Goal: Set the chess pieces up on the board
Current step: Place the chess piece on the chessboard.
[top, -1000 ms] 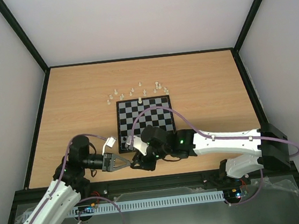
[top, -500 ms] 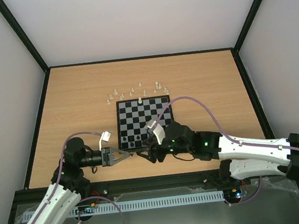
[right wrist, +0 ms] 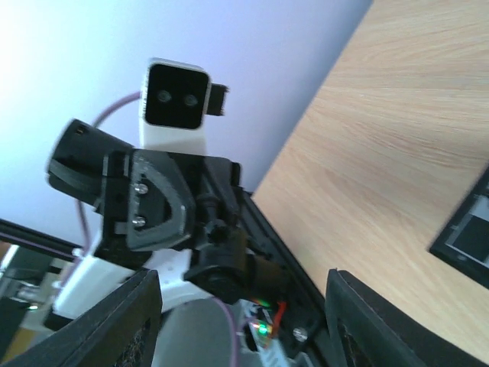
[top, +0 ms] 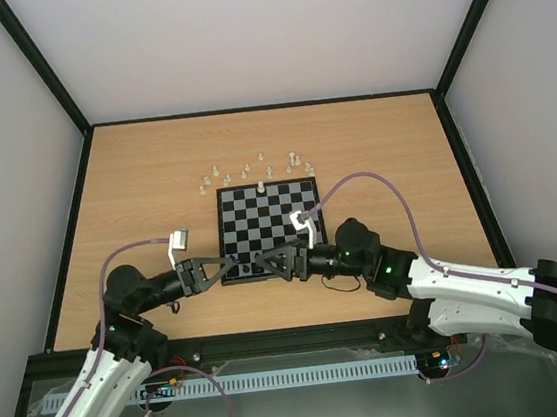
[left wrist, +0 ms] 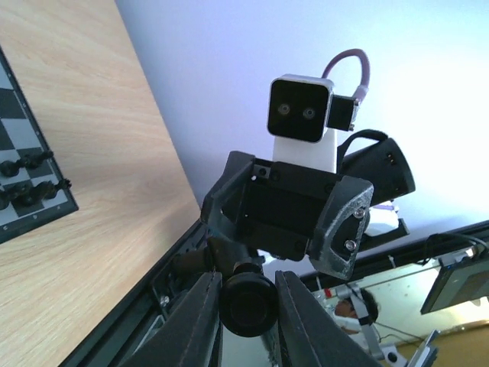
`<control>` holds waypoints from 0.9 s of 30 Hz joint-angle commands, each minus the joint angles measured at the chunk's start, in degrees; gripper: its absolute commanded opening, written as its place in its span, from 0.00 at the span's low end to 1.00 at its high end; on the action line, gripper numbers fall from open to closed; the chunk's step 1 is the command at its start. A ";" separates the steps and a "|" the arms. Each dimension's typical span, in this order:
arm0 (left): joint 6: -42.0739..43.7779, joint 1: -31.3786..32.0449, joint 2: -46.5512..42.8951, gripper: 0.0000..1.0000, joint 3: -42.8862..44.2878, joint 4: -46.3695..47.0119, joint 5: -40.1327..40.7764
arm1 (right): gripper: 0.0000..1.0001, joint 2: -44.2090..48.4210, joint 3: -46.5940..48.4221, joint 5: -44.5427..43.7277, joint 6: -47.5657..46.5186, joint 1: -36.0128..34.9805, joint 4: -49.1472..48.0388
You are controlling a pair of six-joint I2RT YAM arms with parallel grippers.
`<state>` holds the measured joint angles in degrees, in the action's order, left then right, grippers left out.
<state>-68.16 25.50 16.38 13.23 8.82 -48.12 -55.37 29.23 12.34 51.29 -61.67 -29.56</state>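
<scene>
- Held in transit: what looks like 1 dark piece (left wrist: 248,304) sits pinched between the narrow fingers of your left gripper (top: 230,265), low centre of the left wrist view, at the near edge of the board (top: 270,220).
- On the board: a few dark pieces (left wrist: 24,191) stand on the near rows, at the left edge of that same view.
- Beyond it: the white pieces (top: 254,171) lie scattered on the table (top: 137,204) just past the board's far edge, upper centre of the top view. 1 white piece (top: 261,186) stands on the far row.
- Facing it: your right gripper (top: 273,262) points tip to tip at the left one, jaws spread wide and empty, below the middle of the top view.
- Step in hand, as it appears: a pass of the piece between the 2 arms.
- Next move calls for the right jaws to close squarely on the piece before the left lets go, then an upright set-down on a free near-row square, clear of its neighbours.
</scene>
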 commanded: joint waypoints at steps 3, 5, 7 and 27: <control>-5.22 0.47 -1.64 0.16 1.44 5.87 2.99 | 0.58 -5.99 0.70 7.68 8.82 1.28 -17.19; -5.83 0.56 -2.57 0.16 1.44 6.45 3.16 | 0.56 -8.43 1.72 9.26 9.96 1.35 -19.58; -6.22 0.56 -2.60 0.16 1.44 6.99 3.12 | 0.54 -10.62 2.84 10.62 10.74 1.29 -20.96; -6.99 1.12 -4.03 0.16 0.56 7.10 2.60 | 0.34 -16.37 5.92 14.03 13.09 1.39 -27.22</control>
<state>-74.70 26.24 13.21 13.23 13.91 -44.97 -71.18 33.28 25.50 64.25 -60.53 -53.19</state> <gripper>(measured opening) 0.195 0.364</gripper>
